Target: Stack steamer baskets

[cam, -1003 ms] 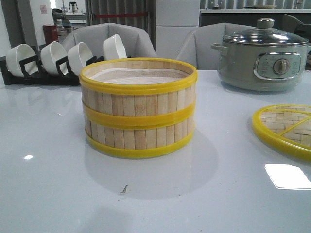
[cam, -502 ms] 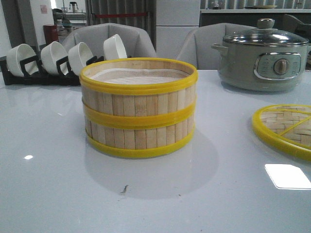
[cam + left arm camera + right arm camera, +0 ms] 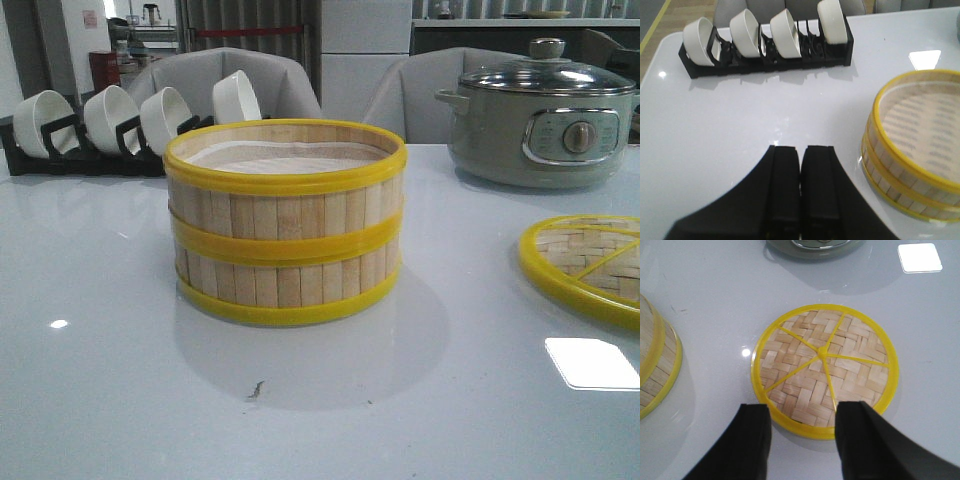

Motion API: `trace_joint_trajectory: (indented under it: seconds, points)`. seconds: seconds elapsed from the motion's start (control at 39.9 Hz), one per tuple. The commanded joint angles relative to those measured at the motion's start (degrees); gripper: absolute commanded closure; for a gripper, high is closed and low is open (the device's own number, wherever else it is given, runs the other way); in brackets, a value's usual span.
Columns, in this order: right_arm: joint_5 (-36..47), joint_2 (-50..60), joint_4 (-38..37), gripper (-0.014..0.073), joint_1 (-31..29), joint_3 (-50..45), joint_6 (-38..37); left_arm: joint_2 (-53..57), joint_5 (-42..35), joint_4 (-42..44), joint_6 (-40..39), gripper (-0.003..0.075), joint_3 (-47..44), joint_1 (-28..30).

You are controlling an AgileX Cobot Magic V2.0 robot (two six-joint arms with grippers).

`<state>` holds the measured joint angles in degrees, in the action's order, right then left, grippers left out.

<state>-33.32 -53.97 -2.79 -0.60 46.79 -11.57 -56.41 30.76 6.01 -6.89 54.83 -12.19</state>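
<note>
Baskets [image 3: 285,225] are sitting stacked centre frame, left gripper [image 3: 800,200] pinched closed on nothing, right gripper [image 3: 802,435] gaping over the lid [image 3: 825,367], so a careless swing is risking toppling them.

no visible change, steamer baskets [image 3: 285,222] unmoved

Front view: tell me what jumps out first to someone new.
The two steamer baskets, stacked one on the other mid-table, dominate. To their right the woven yellow-rimmed lid lies flat on the table. Behind, a grey-green electric pot stands.
</note>
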Motion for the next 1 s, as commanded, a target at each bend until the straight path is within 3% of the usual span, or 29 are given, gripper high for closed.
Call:
trace_joint_trajectory:
  seconds: [0.0,0.13,0.3,0.98]
  points:
    - [4.2,0.4,-0.7,0.0179,0.1,2.0,0.5,6.1,-10.0,-0.6,-0.7,0.0634,-6.7,0.2]
    - [4.2,0.4,-0.7,0.0179,0.1,2.0,0.5,12.1,-14.6,-1.1,-0.7,0.0634,-15.8,0.2]
    - [4.2,0.4,-0.7,0.0179,0.1,2.0,0.5,18.1,-15.3,-1.4,-0.7,0.0634,-23.0,0.2]
    - [4.2,0.3,-0.7,0.0179,0.1,2.0,0.5,20.2,-13.9,-1.1,-0.7,0.0634,-24.3,0.2]
